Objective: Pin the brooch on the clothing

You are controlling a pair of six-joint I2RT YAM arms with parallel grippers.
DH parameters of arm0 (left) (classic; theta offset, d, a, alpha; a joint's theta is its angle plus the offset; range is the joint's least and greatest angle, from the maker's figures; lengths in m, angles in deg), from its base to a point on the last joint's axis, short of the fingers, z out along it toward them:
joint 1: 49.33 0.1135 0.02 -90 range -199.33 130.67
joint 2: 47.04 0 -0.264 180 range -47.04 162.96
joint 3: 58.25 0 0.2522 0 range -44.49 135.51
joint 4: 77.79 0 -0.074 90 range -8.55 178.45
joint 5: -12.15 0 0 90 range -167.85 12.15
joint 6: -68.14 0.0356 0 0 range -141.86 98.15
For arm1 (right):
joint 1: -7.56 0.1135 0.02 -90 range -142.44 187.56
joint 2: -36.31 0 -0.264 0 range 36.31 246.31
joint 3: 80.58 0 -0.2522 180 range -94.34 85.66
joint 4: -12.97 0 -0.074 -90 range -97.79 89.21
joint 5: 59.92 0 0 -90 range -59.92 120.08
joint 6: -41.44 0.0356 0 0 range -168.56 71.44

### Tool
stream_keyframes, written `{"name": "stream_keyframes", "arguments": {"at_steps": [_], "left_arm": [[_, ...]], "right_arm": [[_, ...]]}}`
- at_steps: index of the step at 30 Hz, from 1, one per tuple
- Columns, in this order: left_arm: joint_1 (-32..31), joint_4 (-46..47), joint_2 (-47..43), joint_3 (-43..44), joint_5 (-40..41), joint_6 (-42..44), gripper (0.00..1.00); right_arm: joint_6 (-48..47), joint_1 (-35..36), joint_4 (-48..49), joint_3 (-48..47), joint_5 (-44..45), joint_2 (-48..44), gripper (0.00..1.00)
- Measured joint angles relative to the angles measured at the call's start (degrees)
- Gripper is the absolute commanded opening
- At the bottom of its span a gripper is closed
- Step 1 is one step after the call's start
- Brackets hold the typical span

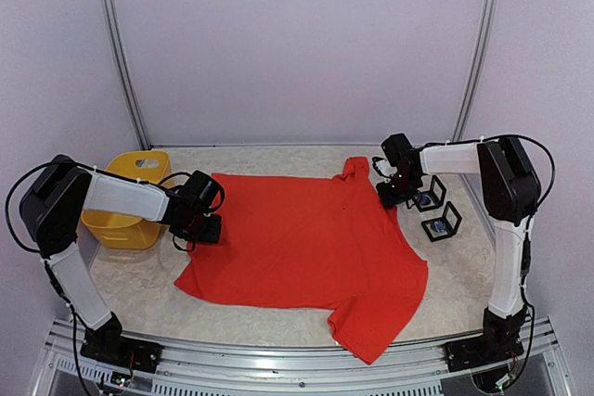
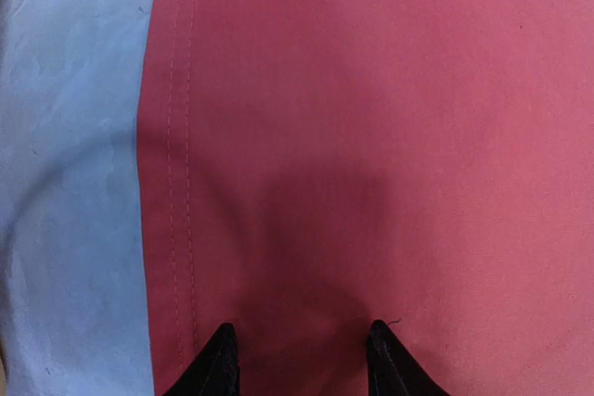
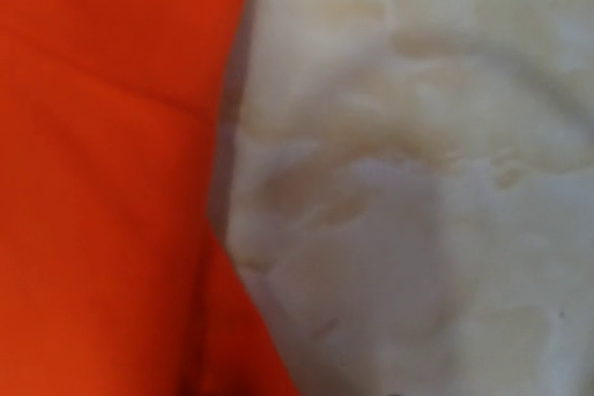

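The shirt (image 1: 297, 238) lies spread on the table (image 1: 464, 294). A tub (image 1: 130, 201) stands left of it, and two small boxes (image 1: 444, 220) stand near its right side.

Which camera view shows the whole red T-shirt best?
The top external view: the whole T-shirt is visible, sleeves included. The left wrist view shows only its stitched hem; the right wrist view shows only a blurred edge.

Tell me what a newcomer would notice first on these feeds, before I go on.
The bright red T-shirt dominates, spread flat across the middle of the table. An arm flanks it on each side, with the left gripper at its left hem and the right gripper by the far sleeve. Next come the yellow bin at the left, partly hidden by the left arm, and two small black-framed cases right of the shirt.
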Motion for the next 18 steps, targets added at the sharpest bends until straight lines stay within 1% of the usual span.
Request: {"name": "stream_keyframes", "arguments": {"at_steps": [1,2,5,6,12,18], "left_arm": [[-0.11,0.66,-0.22,-0.44,-0.17,-0.76,0.44],[-0.11,1.16,-0.31,-0.83,-0.13,-1.31,0.44],[-0.15,2.89,-0.9,-2.27,0.35,-3.26,0.44],[-0.15,3.39,-1.22,-2.89,0.72,-3.69,0.44],[-0.22,4.46,-4.46,-7.23,3.1,-6.38,0.44],[-0.24,4.83,-6.08,-9.35,3.98,-7.67,0.44]], "right_arm": [[0.17,-0.02,0.28,0.07,-0.13,0.04,0.32],[0.26,-0.04,0.55,0.2,-0.31,0.04,0.28],[0.22,-0.07,1.84,1.22,-0.7,-0.24,0.01],[0.39,-0.07,2.64,2.23,-0.92,-0.72,0.0],[1.73,-0.68,2.86,6.03,0.72,-3.63,0.0],[4.37,-1.09,2.45,14.03,2.71,-12.33,0.0]]}}
